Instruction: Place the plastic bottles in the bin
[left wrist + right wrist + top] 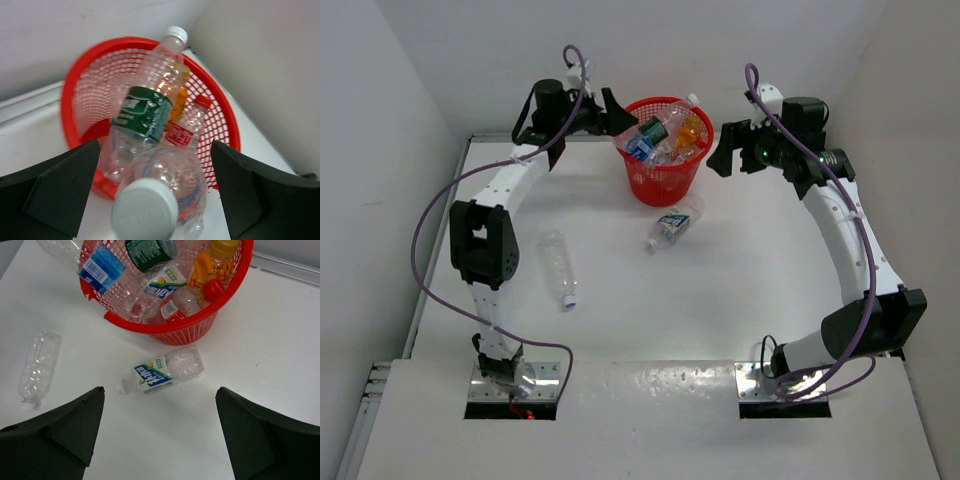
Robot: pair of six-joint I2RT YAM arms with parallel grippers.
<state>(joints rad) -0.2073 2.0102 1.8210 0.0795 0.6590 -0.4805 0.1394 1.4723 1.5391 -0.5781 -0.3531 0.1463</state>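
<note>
Two lie outside the red mesh bin (660, 182), on the desk (750, 290): a labelled bottle (672, 227) just beside its base, and a clear bottle (560, 268) well apart, centre-left in the top view. Left end effector (155, 190) is released at the bin's rim, with a white-capped bottle (145, 210) propped between its spread fingers (60, 195). Right end effector (160, 432), likewise released, hovers over the labelled bottle, which is probably the next pick.
</note>
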